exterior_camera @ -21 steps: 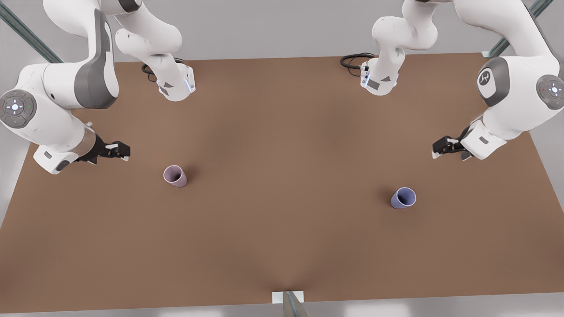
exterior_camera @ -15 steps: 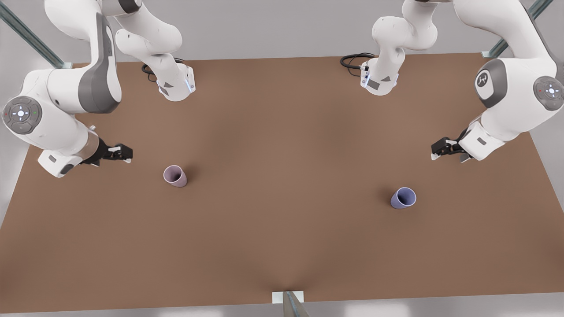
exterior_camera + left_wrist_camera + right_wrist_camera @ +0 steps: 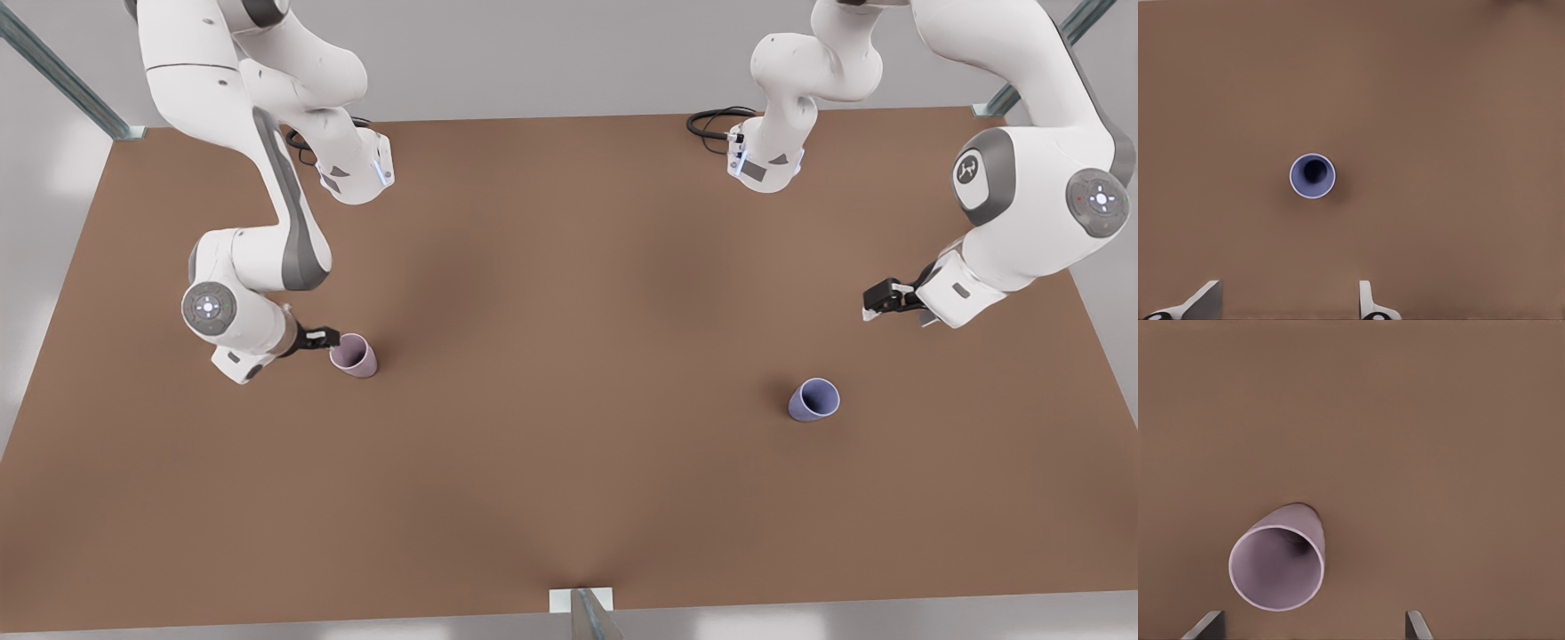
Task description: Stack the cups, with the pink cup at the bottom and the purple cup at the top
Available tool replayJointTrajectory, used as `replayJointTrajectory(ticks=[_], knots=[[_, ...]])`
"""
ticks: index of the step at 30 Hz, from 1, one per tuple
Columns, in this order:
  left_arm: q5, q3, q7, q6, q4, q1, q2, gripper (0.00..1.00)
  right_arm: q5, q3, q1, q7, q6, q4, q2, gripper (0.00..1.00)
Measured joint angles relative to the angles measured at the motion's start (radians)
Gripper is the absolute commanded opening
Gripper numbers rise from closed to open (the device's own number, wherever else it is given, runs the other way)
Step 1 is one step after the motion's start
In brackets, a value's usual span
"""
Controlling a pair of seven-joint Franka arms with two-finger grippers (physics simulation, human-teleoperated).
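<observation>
Reaching for the pink cup (image 3: 354, 356): right gripper (image 3: 322, 338) spread wide, cup just beyond its fingertips (image 3: 1208, 625). Next, probably straddling the rim and closing. Left gripper (image 3: 882, 299) waiting, also wide, high above the purple cup (image 3: 813, 399).

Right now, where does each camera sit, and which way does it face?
Front view: high above the table, looking down on both arms, the pink cup and the purple cup.
Left wrist view: on the left gripper, facing down at the purple cup; open fingertips show.
Right wrist view: on the right gripper, close above the pink cup, shared with the front view.
</observation>
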Motion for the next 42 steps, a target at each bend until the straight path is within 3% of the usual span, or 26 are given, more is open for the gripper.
replayJointTrajectory(ticks=[9, 16, 27, 28, 30, 31, 35, 38, 42], knots=[[0.001, 0.0, 0.006, -0.014, 0.0, 0.0, 0.014, 1.0, 0.055, -0.002, 0.009, 0.021, 0.182, -0.079, 0.022, 1.0], [0.003, 0.0, 0.008, -0.017, 0.0, 0.0, 0.017, 1.0, 0.063, -0.002, 0.0, 0.029, 0.223, -0.179, -0.018, 1.0], [0.004, 0.001, 0.011, -0.018, 0.0, 0.001, 0.025, 1.0, 0.065, -0.004, -0.002, 0.033, 0.258, -0.194, 0.091, 1.0], [0.004, 0.001, 0.011, -0.018, 0.0, 0.001, 0.025, 1.0, 0.066, -0.004, -0.002, 0.033, 0.265, -0.195, 0.099, 0.95], [0.004, 0.001, 0.012, -0.018, 0.0, 0.001, 0.025, 1.0, 0.07, -0.004, -0.002, 0.033, 0.275, -0.195, 0.107, 0.61], [0.004, 0.001, 0.012, -0.018, 0.0, 0.001, 0.025, 1.0, 0.073, -0.004, -0.002, 0.032, 0.279, -0.194, 0.107, 0.51], [0.005, 0.001, 0.013, -0.019, 0.0, 0.001, 0.025, 1.0, 0.08, -0.005, -0.001, 0.031, 0.286, -0.194, 0.096, 0.48], [0.005, 0.001, 0.013, -0.019, 0.0, 0.002, 0.025, 1.0, 0.09, -0.005, 0.002, 0.033, 0.289, -0.194, 0.095, 0.26], [0.005, 0.001, 0.013, -0.019, 0.0, 0.003, 0.028, 1.0, 0.099, -0.004, 0.004, 0.033, 0.292, -0.195, 0.098, 0.21]])
